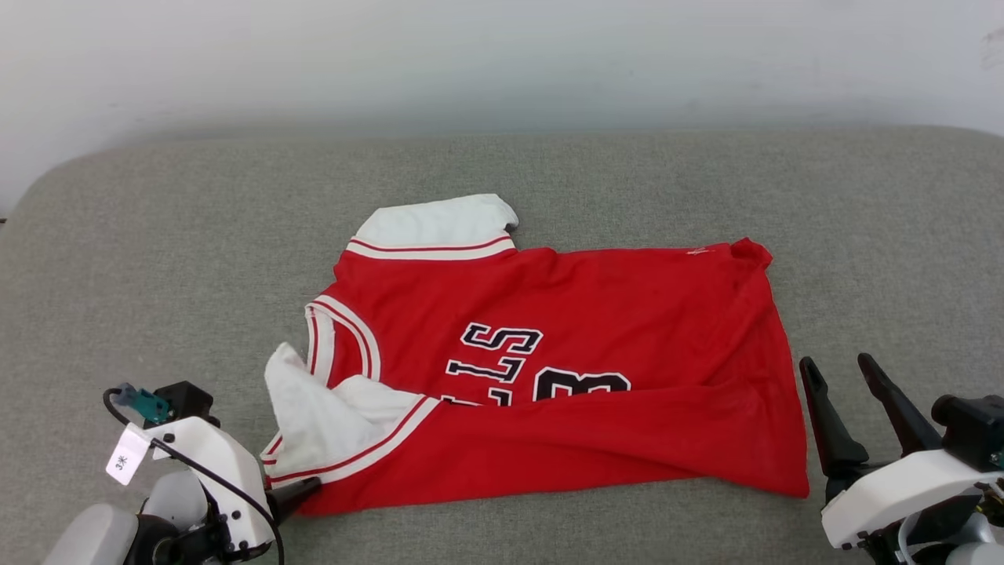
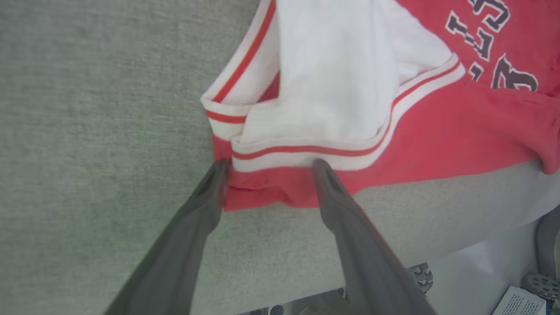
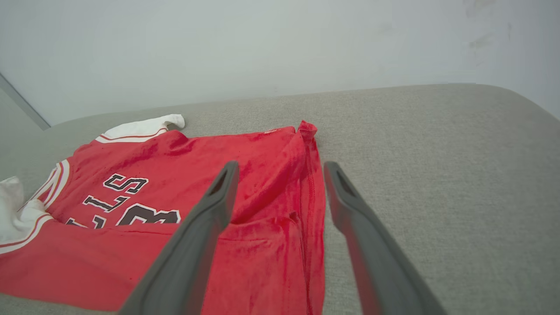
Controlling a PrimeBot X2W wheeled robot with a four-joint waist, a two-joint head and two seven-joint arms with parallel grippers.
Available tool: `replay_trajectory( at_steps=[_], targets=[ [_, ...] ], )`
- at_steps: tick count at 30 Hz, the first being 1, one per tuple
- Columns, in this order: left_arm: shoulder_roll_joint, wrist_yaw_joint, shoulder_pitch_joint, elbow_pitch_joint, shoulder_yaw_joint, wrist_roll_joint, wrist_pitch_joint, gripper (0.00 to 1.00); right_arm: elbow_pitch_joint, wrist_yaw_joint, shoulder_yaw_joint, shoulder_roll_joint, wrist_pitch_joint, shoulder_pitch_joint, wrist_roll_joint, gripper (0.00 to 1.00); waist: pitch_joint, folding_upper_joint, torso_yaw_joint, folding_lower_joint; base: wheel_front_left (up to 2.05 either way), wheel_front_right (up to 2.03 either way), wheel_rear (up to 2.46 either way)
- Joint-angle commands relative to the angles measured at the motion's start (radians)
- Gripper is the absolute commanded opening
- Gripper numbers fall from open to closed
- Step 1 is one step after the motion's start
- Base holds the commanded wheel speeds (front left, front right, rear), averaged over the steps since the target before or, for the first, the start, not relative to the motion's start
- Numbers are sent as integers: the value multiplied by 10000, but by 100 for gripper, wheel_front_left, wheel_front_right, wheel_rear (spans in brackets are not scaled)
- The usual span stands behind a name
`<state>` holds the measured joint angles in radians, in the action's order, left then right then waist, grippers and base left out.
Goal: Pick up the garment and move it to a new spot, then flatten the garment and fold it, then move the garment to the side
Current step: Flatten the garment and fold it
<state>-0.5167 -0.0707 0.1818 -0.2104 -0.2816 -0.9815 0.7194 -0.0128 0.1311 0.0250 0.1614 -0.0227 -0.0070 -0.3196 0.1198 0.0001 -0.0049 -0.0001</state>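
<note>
The garment (image 1: 596,314), a red jersey with white sleeves and striped trim, lies on the grey cushion. Its near part is folded up over the black lettering, and its neck faces left. My left gripper (image 1: 306,490) is low at the garment's near left corner. In the left wrist view the left gripper (image 2: 270,165) is open, and its fingertips (image 2: 321,168) straddle the red hem (image 2: 262,192) just below the striped sleeve trim. My right gripper (image 1: 838,363) stands open just right of the garment's right edge. In the right wrist view the right gripper (image 3: 281,165) hovers over that red edge (image 3: 313,205), holding nothing.
The grey cushion (image 1: 157,259) stretches wide on both sides of the garment, with a pale wall (image 1: 502,63) behind it. Its front edge (image 2: 437,245) shows in the left wrist view, with floor and base parts (image 2: 516,302) below. A white tag (image 1: 125,459) hangs from my left wrist.
</note>
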Motion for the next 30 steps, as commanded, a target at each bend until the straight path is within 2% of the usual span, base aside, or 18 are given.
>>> replay_trajectory(
  at_steps=[1, 8, 9, 10, 11, 14, 20, 25, 30],
  targets=[
    [24, -16, -20, -42, 8, -30, 29, 100, 22, -8, 15, -17, -18, -127, -44, 100, 120, -1, -60, 1, 0, 0, 0],
    [650, 375, 42, -1050, -463, -275, 267, 100, -132, -8, 95, 81, -162, -139, -291, 100, 504, -1, -170, 1, 0, 0, 0],
    [769, 442, 26, -1160, -544, -314, 281, 44, -133, -8, 154, 114, -194, -77, -326, 100, 523, -1, -172, 1, 0, 0, 0],
    [865, 528, 28, -1243, -590, -335, 199, 25, -175, -8, 248, 133, -286, -10, -357, 100, 540, -1, -168, 1, 0, 0, 0],
    [898, 602, 48, -1317, -651, -283, 136, 0, -202, -8, 316, 124, -375, 55, -418, 100, 551, -1, -163, 1, 0, 0, 0],
    [983, 804, 141, -1453, -686, -170, -160, 0, -181, -8, 472, 257, -642, 134, -555, 100, 523, -1, -135, 1, 0, 0, 0],
    [725, 1046, 354, -1267, -580, 176, -799, 0, -223, -6, 873, 553, -1507, 285, -963, 100, 200, -1, -27, 1, 0, 0, 0],
    [472, 963, 441, -701, -478, 469, -1154, 0, -463, -6, 963, 963, -3317, 85, -1392, 100, 35, -1, 74, 1, 0, 0, 0],
    [314, 822, 641, 31, -479, 725, -1256, 0, -602, -6, 566, 1309, -5276, -241, -1690, 100, 201, -1, 296, 1, 0, 0, 0]
  ],
)
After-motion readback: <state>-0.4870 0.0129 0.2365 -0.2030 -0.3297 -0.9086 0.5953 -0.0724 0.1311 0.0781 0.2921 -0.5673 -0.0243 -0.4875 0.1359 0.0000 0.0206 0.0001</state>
